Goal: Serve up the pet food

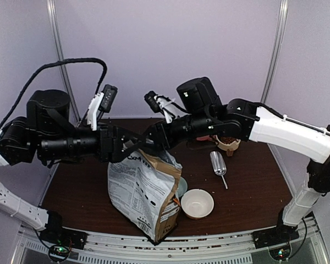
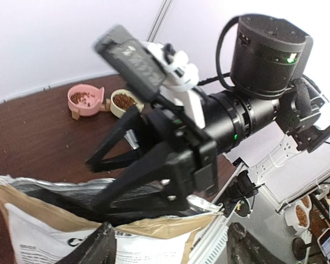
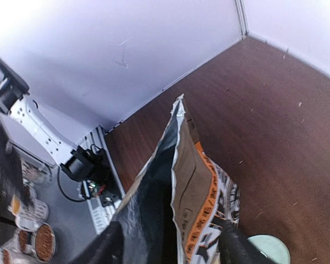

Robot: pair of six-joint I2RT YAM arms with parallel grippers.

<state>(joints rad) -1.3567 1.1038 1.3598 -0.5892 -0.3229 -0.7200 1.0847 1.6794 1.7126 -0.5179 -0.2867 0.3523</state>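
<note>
The pet food, reddish-brown kibble (image 2: 123, 101), fills a cream bowl (image 1: 228, 144) and a pink bowl (image 2: 85, 99) at the back of the table. A paper dog-food bag (image 1: 146, 192) stands upright at the table's middle with its mouth open. Both grippers meet over its top edge. My left gripper (image 2: 170, 250) is open, its fingers (image 2: 96, 247) wide apart on either side of the bag's rim (image 2: 154, 225). My right gripper (image 3: 170, 253) is open too, straddling the bag's open mouth (image 3: 192, 176). The bag's inside is dark, so no kibble shows in it.
An empty white bowl (image 1: 197, 203) sits right of the bag, with a pale teal dish (image 1: 182, 186) half hidden behind the bag. A metal scoop (image 1: 218, 164) lies on the brown table (image 1: 253, 187) further right. Tent walls close the back and sides.
</note>
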